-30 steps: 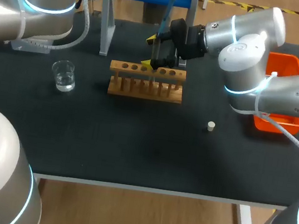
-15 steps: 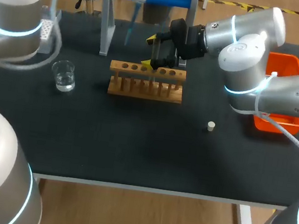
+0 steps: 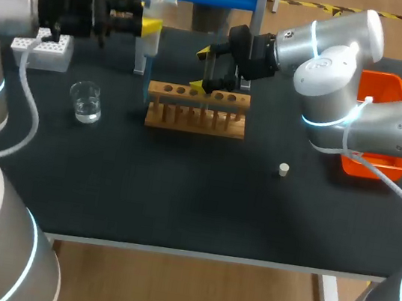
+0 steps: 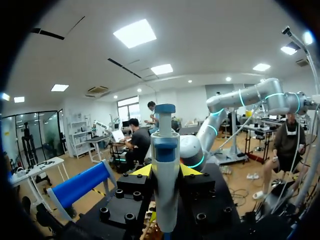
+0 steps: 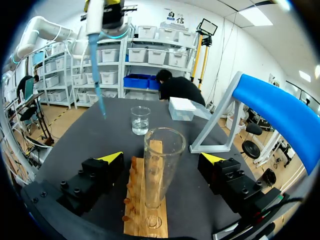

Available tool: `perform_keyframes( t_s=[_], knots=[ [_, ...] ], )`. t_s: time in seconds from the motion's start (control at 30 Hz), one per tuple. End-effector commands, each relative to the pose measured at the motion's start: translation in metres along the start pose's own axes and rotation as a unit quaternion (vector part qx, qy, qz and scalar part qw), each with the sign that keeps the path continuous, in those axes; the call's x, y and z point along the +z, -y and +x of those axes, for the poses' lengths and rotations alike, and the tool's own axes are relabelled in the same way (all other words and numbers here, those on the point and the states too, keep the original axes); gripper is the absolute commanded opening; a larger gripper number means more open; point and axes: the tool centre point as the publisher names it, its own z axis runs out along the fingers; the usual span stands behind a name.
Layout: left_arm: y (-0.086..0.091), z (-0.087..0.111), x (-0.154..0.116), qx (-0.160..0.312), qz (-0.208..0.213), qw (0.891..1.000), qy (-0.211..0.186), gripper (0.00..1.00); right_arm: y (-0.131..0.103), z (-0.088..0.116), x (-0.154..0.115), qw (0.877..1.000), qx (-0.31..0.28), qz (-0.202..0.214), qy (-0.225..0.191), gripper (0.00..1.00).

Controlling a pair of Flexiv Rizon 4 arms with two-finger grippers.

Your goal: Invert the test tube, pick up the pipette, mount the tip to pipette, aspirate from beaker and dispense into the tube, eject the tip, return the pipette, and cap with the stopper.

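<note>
The right gripper (image 5: 162, 158) stands wide open either side of the clear glass test tube (image 5: 161, 150), which is upright in the wooden rack (image 3: 196, 110) near the black table's (image 3: 178, 200) back edge; it is probably there to guard the tube. The left gripper (image 4: 166, 171) clamps the white-and-blue pipette (image 4: 165, 145), its blue tip (image 5: 100, 95) still mounted. A second ago the pipette hung over the tube, and now it is just off the rack's left end.

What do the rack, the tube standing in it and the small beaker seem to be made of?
The rack looks like pale, matt, unvarnished wood: tan colour with visible grain. The tube seems clear glass, perhaps clear plastic: the rack shows through its wall. The beaker also looks like clear glass, with a shiny rim.
</note>
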Motion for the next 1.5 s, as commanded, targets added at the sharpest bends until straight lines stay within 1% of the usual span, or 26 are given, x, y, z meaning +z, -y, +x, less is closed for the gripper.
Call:
perform_keyframes(
  t_s=[0.03,0.07,0.17,0.2,0.3,0.37,0.47,0.6,0.87,1.23,1.5],
  knots=[
    [-0.015,0.012,0.018,-0.005,0.009,1.000,-0.013,0.00,0.000,-0.001,0.000,1.000,0.000,0.000,-0.001,1.00],
    [-0.018,0.014,0.022,-0.014,0.014,1.000,-0.013,0.00,0.000,-0.001,0.000,1.000,0.000,0.000,-0.001,1.00],
    [-0.023,0.024,0.038,-0.014,0.011,1.000,-0.022,0.00,0.000,-0.001,0.000,1.000,0.000,0.000,-0.001,1.00],
    [-0.023,0.026,0.043,-0.014,0.022,0.999,-0.023,0.00,0.000,-0.001,0.000,1.000,0.000,0.000,-0.001,1.00],
    [-0.020,0.036,0.063,-0.008,0.034,0.999,-0.021,0.00,0.000,-0.001,0.000,1.000,0.000,0.000,-0.001,1.00],
    [-0.017,0.041,0.074,-0.004,0.034,0.999,-0.026,0.00,0.000,-0.001,0.000,1.000,0.000,0.000,-0.001,1.00],
    [-0.015,0.045,0.094,-0.007,0.023,0.999,-0.042,0.00,0.000,-0.001,0.000,1.000,0.000,0.000,-0.001,1.00],
    [-0.013,0.050,0.108,-0.009,0.012,0.998,-0.057,0.00,0.000,-0.001,0.000,1.000,0.000,0.000,-0.001,1.00],
    [-0.014,0.056,0.110,-0.017,0.019,0.998,-0.060,0.00,0.000,-0.001,0.000,1.000,0.000,0.000,-0.001,1.00],
    [-0.015,0.056,0.111,-0.025,0.016,0.998,-0.062,0.00,0.000,-0.001,0.000,1.000,0.000,0.000,-0.001,1.00],
    [-0.015,0.056,0.111,-0.025,0.016,0.998,-0.062,0.00,0.003,0.002,-0.025,1.000,0.004,-0.015,0.003,1.00]
  ],
)
